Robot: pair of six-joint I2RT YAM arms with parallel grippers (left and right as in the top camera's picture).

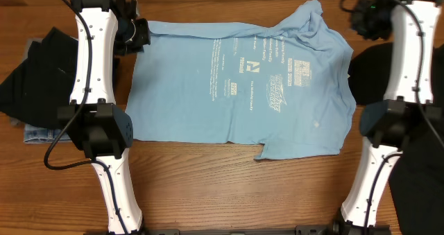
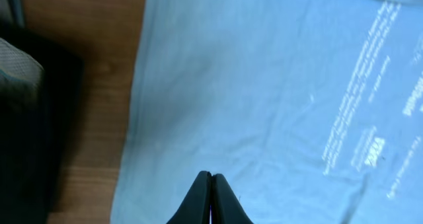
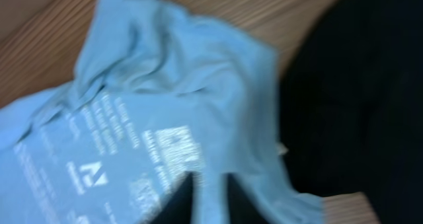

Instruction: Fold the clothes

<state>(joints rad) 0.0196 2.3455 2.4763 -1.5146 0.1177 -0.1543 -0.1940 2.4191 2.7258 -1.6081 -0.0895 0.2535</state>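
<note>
Wood-grain table (image 1: 208, 186) fills the overhead view, with a light blue T-shirt (image 1: 243, 82) spread nearly flat across its middle, pale printed lettering facing up. Its far right corner is rumpled into folds; the rest lies smooth. The left hand (image 1: 141, 34) sits at the shirt's far left corner, and its wrist camera shows the fingers (image 2: 198, 197) pressed tightly together well above the blue cloth, with nothing visibly caught between them. The right hand (image 1: 362, 19) hangs beside the rumpled corner; its own view is blurred, the hand (image 3: 210, 201) slightly open and closing high above the cloth, and a grip on it cannot be confirmed. Dark clothes (image 1: 35, 75) lie piled at the left edge, and black cloth (image 1: 416, 166) lies to the right.
</note>
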